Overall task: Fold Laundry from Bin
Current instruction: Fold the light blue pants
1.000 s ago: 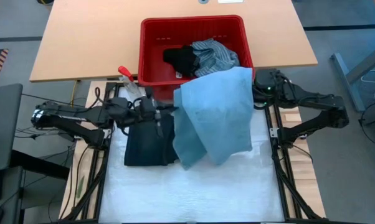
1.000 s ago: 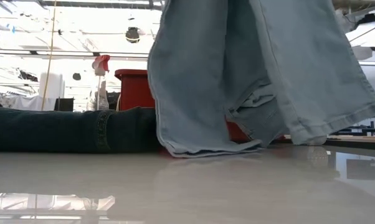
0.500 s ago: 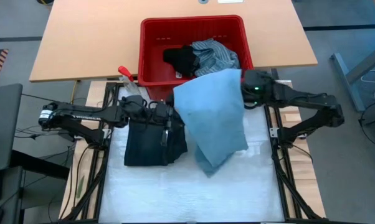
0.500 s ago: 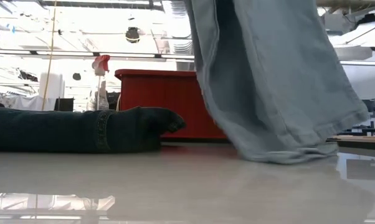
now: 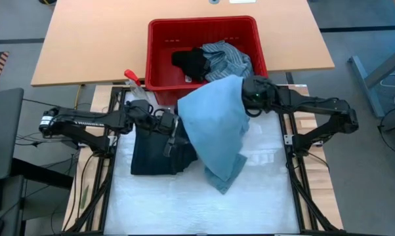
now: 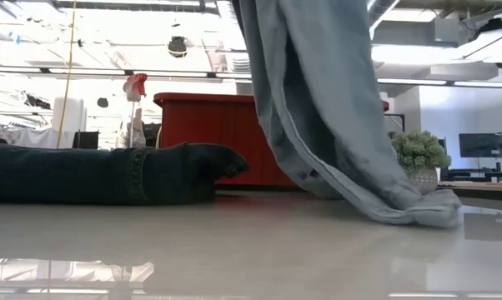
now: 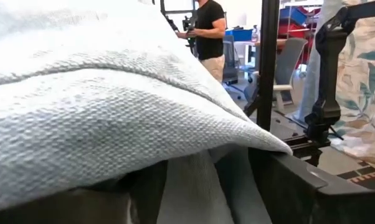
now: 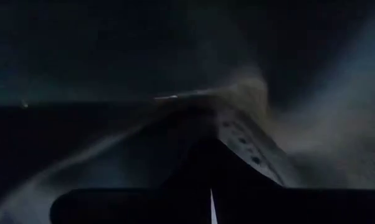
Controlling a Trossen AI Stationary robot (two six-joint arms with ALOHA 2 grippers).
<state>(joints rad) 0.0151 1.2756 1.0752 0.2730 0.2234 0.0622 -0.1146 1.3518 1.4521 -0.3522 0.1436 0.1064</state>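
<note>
denim dominates the middle of the high view: the light blue denim jeans (image 5: 214,128) hang in a steep drape from the upper right of the mat down toward the lower centre, their long axis running from the right gripper (image 5: 249,92) at the top to a bunched hem (image 6: 418,210) that touches the white table mat (image 5: 184,203). behind them, at the top centre of the frame, the rectangular red plastic bin (image 5: 159,39) holds a blue-white striped shirt (image 5: 227,56) and a small black piece (image 5: 191,62). left of the jeans, a dark navy garment (image 5: 151,154) lies flat on the mat, its long axis across the frame in the low view.

the right gripper is clamped tight on the jeans' upper edge, just beside the bin's near right corner; its wrist view is filled with dark folds of cloth. the left gripper (image 5: 166,124) sits at the jeans' left edge, over the navy garment; cloth drapes across its wrist view, its fingers cannot be made out, and nothing shows it holding anything.

the relation that matters: the jeans' free edge lies just to the right of the left gripper, touching or nearly so, so the left arm is the nearer one to take a second hold and spread the denim flat.

a small spray bottle (image 5: 133,82) with a red trigger stands left of the bin.
</note>
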